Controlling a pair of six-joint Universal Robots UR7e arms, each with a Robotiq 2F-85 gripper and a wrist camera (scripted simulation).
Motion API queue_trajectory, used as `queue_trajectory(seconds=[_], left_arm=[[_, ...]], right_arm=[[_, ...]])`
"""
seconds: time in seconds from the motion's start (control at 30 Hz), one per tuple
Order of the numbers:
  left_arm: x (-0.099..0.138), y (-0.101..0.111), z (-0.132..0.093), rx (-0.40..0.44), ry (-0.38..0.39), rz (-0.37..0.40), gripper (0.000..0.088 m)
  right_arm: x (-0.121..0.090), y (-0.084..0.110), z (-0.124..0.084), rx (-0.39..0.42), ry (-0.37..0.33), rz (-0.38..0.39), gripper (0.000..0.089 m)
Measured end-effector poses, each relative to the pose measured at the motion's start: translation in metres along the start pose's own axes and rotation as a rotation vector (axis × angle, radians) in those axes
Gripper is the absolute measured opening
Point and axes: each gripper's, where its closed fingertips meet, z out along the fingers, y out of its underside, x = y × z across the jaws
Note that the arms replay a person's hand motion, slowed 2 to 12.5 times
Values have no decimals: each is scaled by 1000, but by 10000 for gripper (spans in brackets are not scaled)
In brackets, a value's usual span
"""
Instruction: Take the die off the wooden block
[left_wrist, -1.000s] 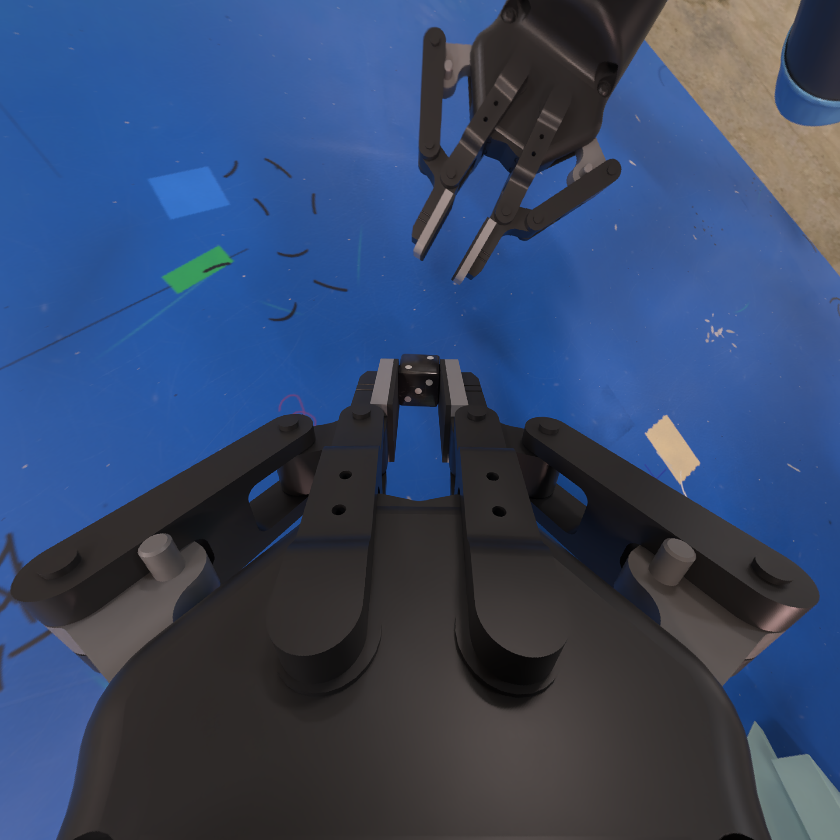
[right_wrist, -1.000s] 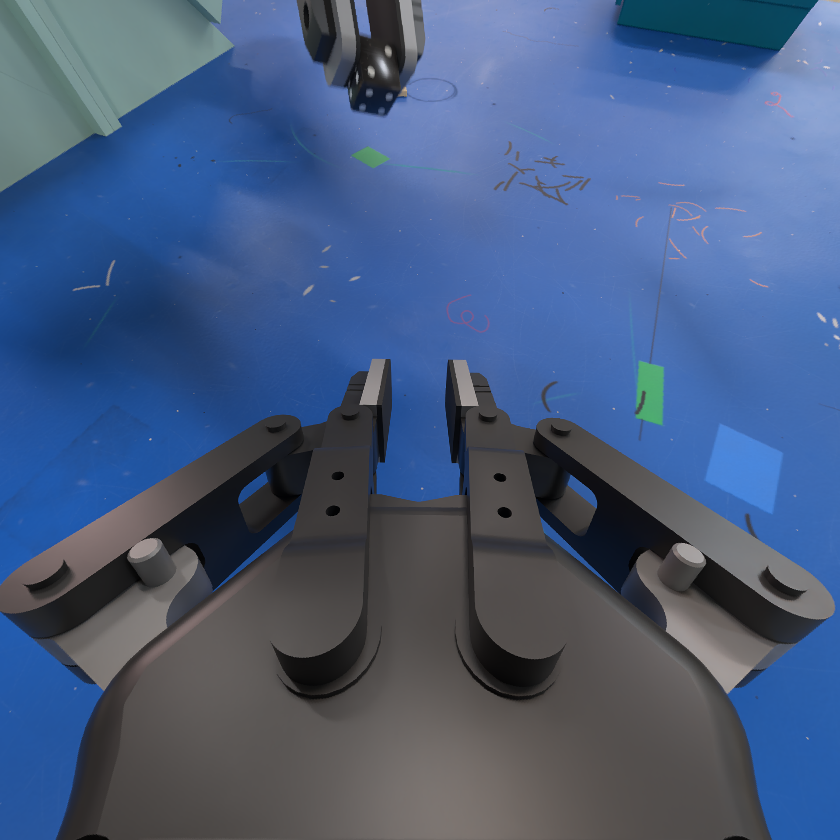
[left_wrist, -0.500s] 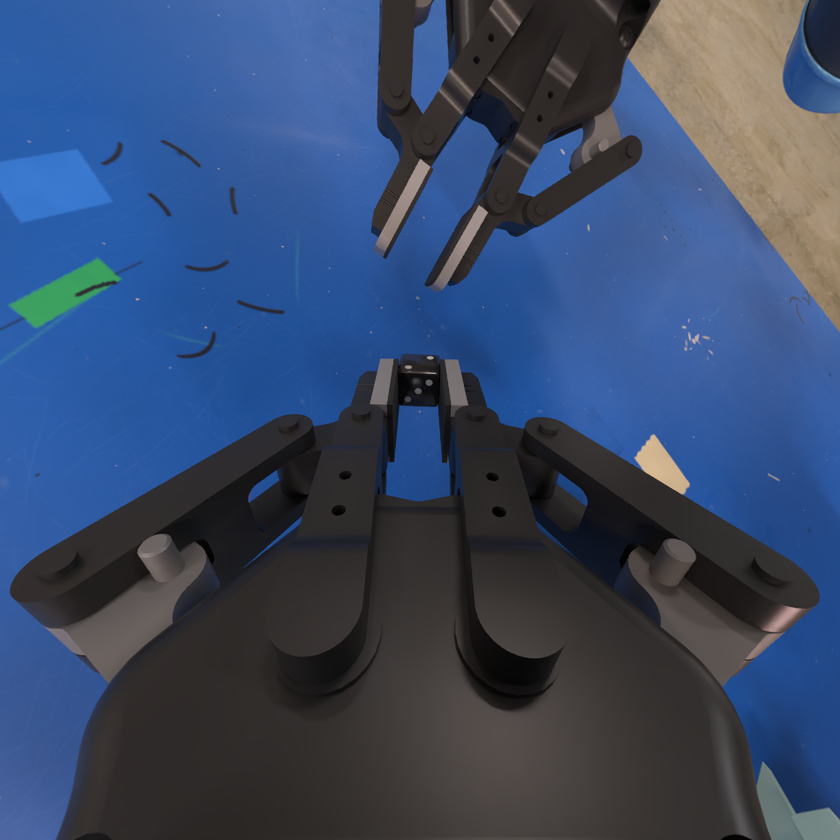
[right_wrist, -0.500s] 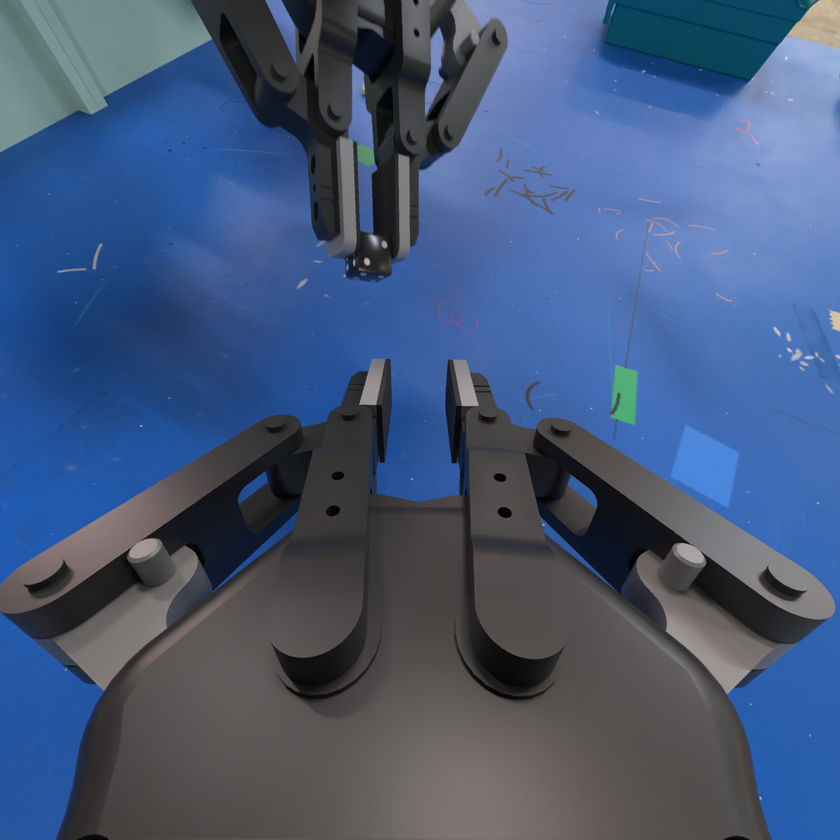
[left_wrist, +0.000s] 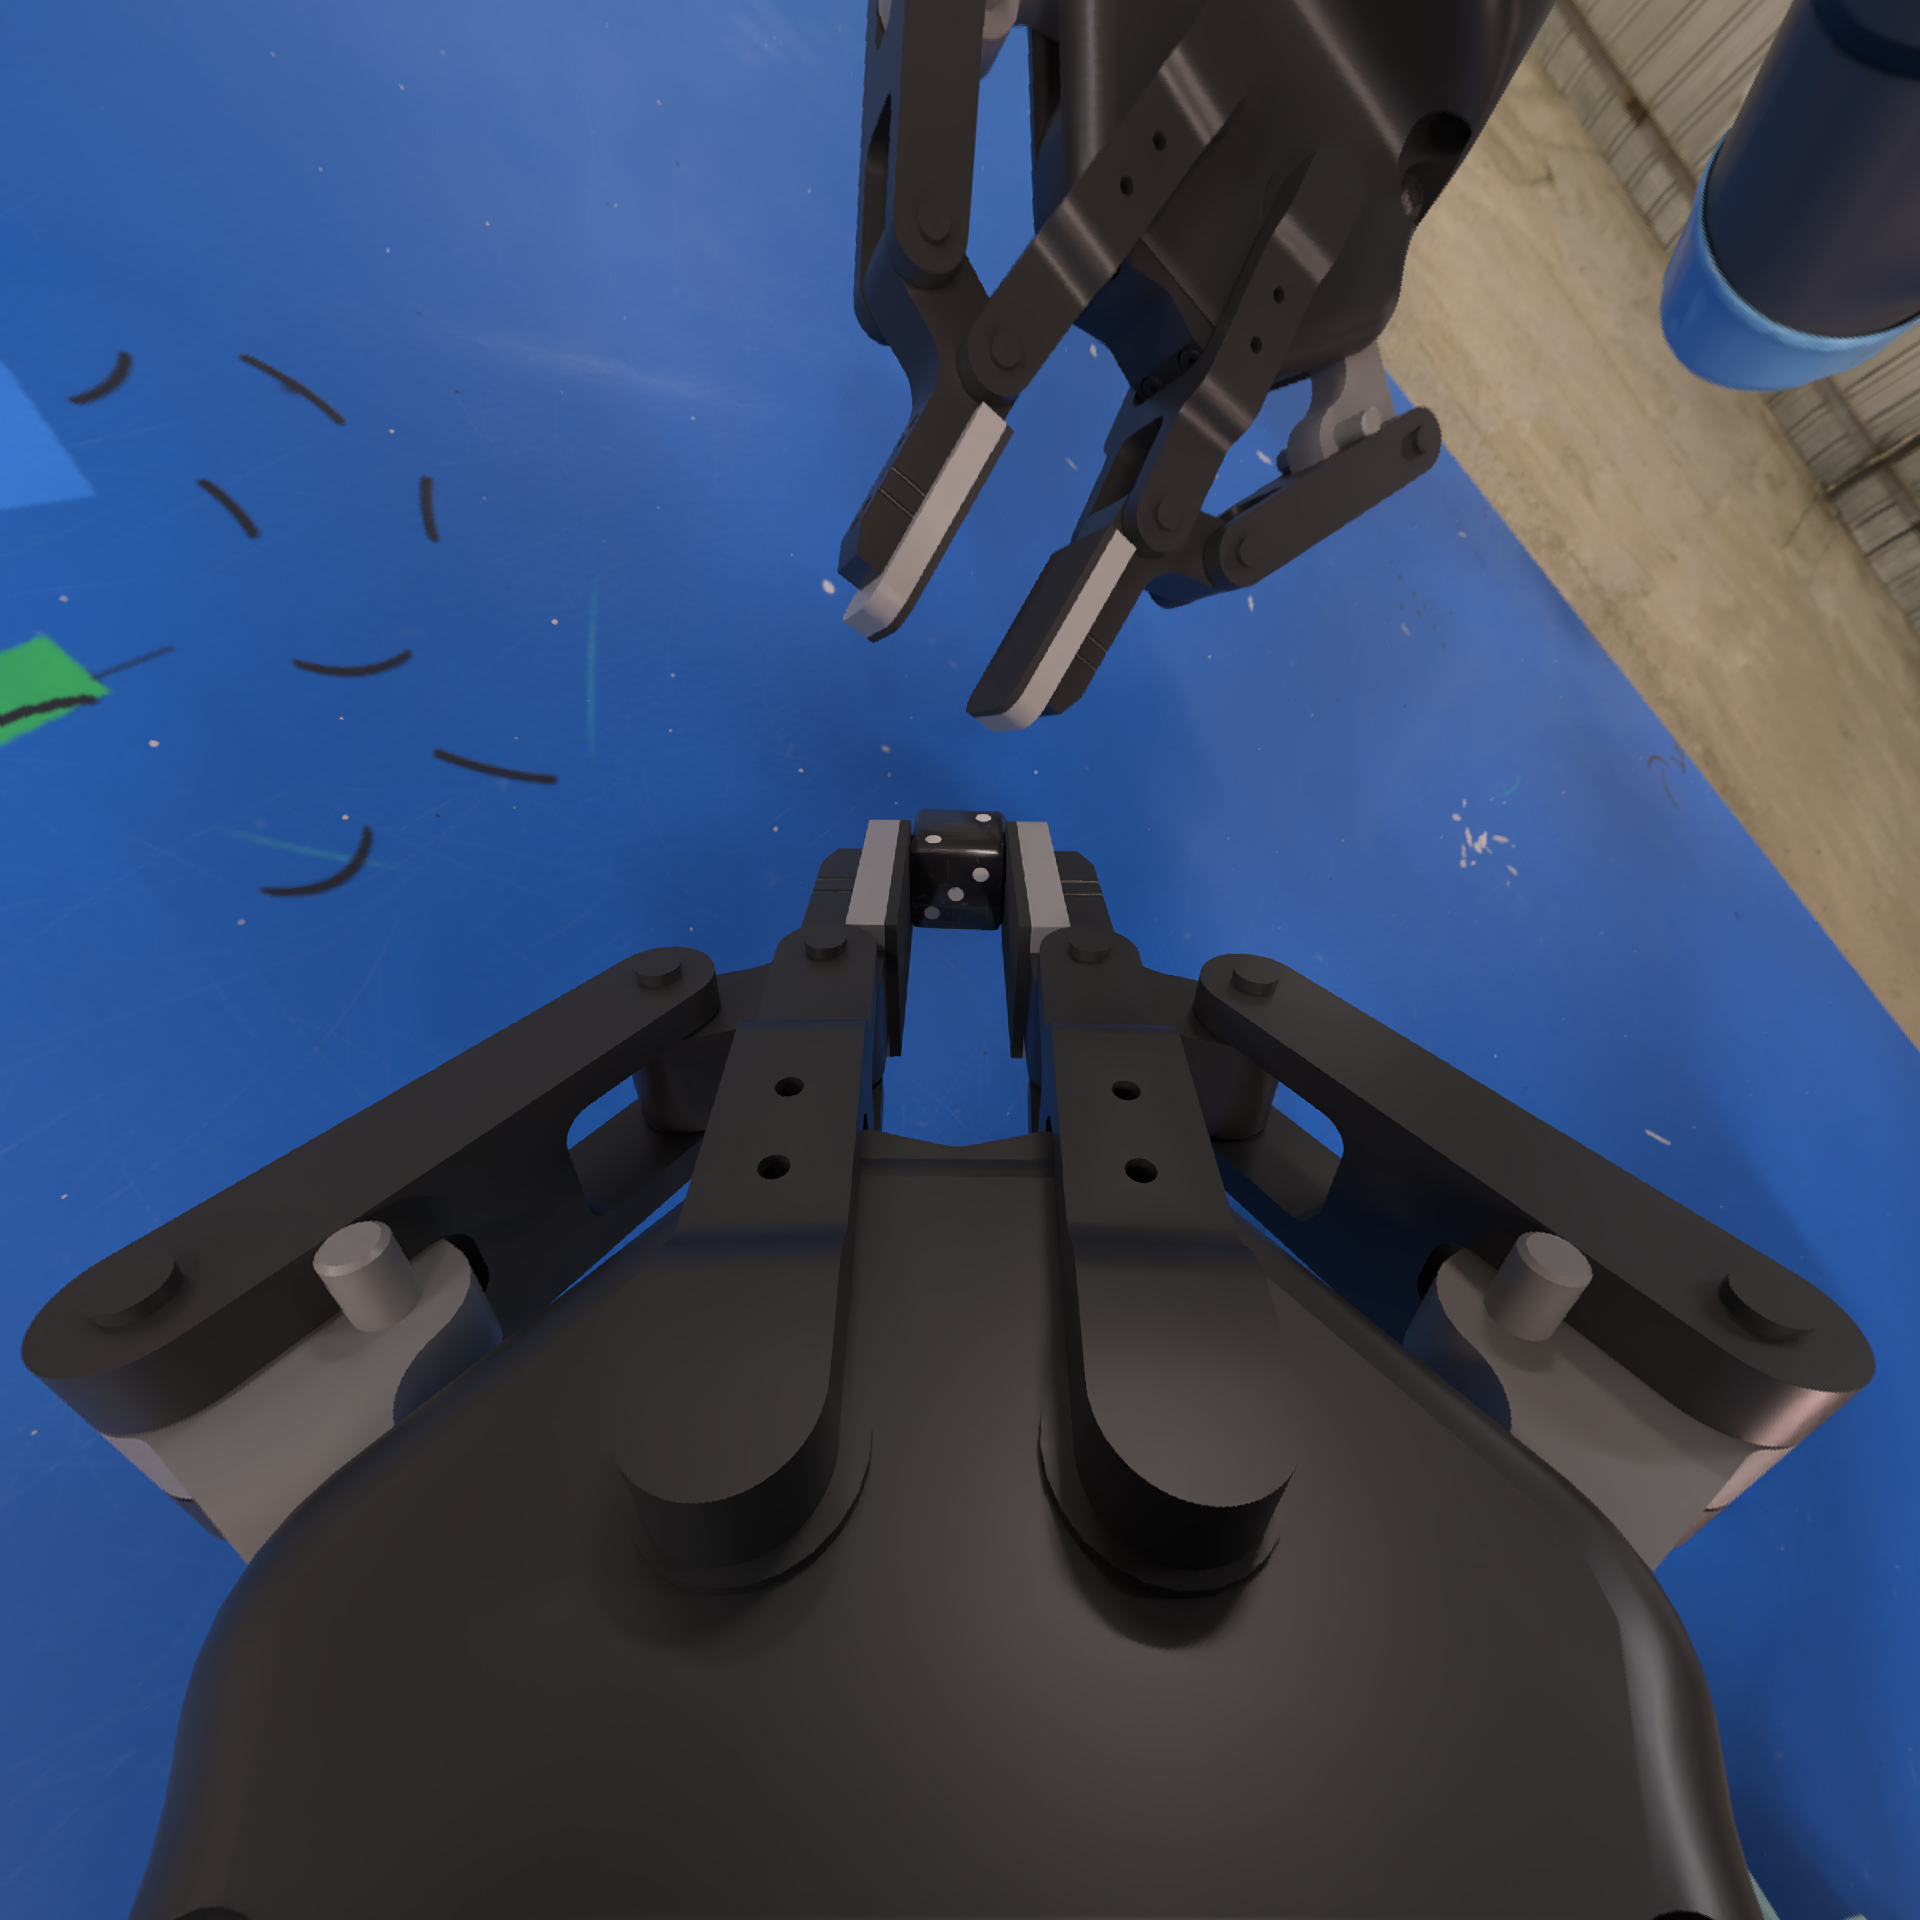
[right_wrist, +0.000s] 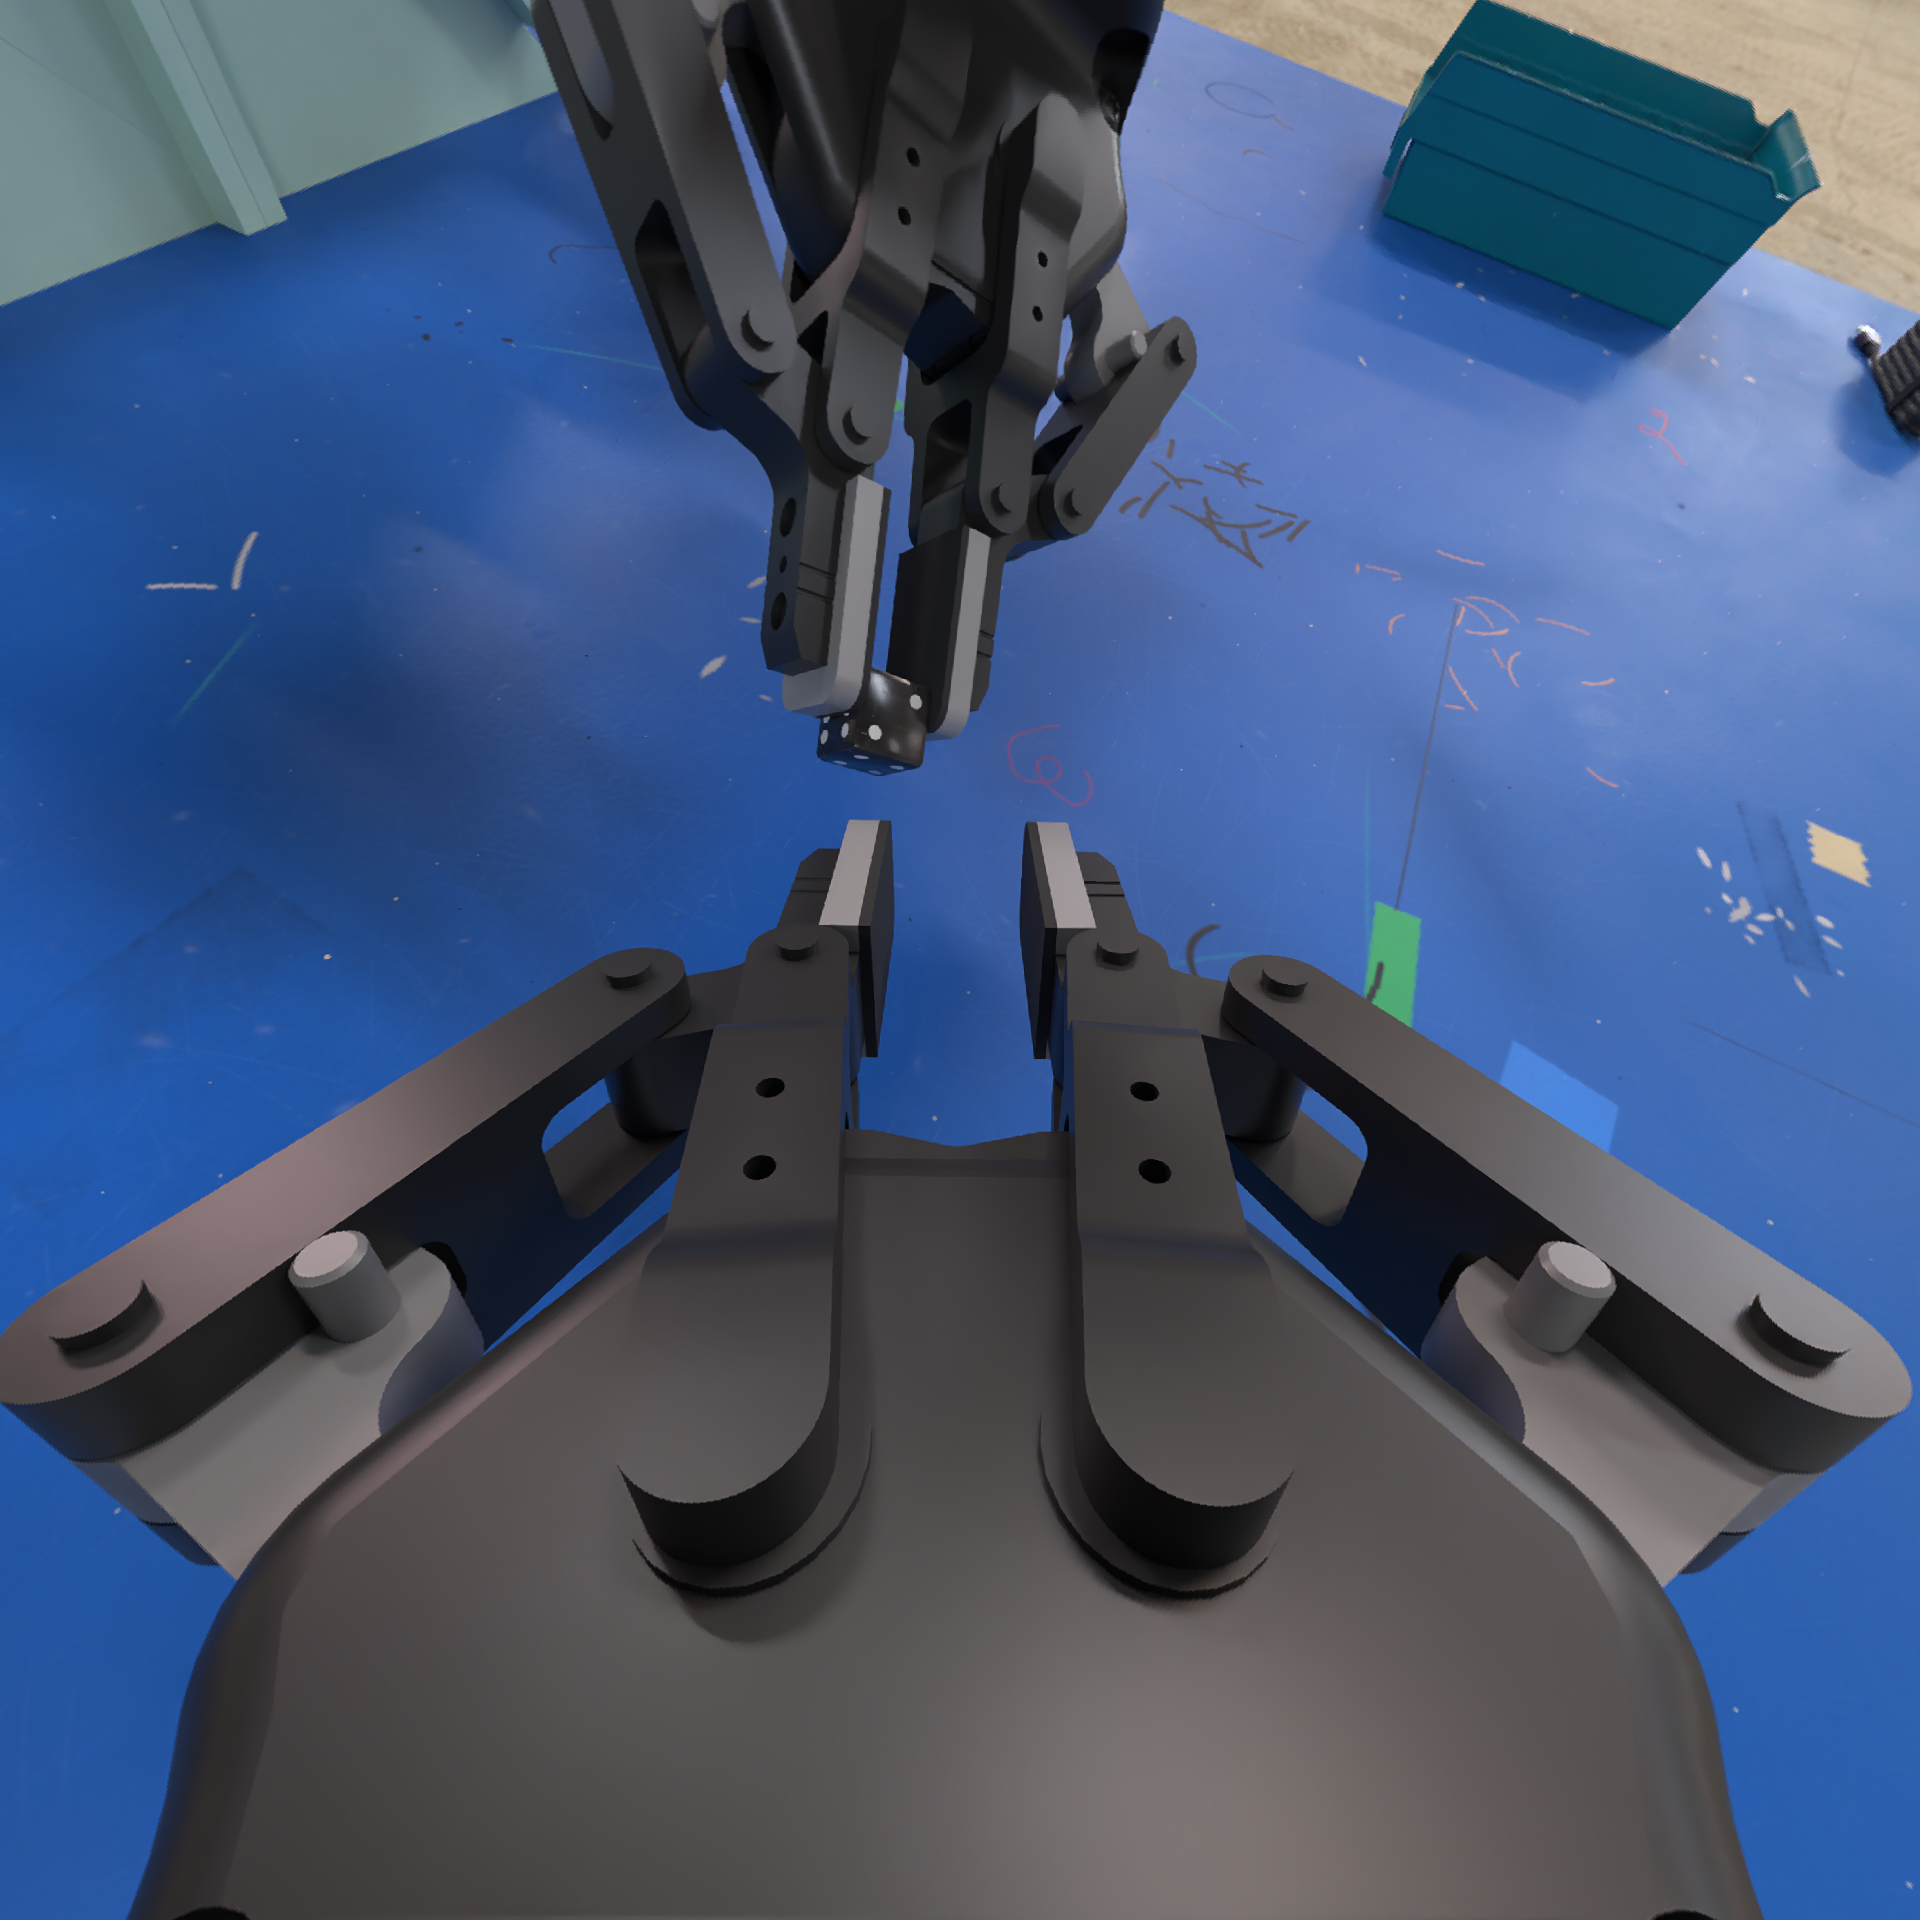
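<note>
My left gripper (left_wrist: 957, 868) is shut on a black die with white pips (left_wrist: 957, 871), held above the blue table. The die also shows in the right wrist view (right_wrist: 873, 727), pinched between the left gripper's fingertips (right_wrist: 883, 691). My right gripper (right_wrist: 956, 868) is open and empty, its tips just short of the die and facing it. In the left wrist view the right gripper (left_wrist: 940, 665) hangs close in front of the die, jaws apart. No wooden block is in view.
A teal bin (right_wrist: 1590, 171) stands at the far right of the blue table (right_wrist: 312, 727). A pale green structure (right_wrist: 208, 114) is at the far left. The table's edge and a tan floor (left_wrist: 1662, 520) lie to the right in the left wrist view.
The two grippers have come much closer, tip to tip. The left gripper still holds the die; the right gripper stays open.
</note>
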Motion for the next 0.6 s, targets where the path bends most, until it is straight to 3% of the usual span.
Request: queue_trajectory(seconds=[0.6], left_arm=[[11,-23,-17,168,147,-97,159]], right_arm=[[-6,-23,-2,62,38,-101,251]])
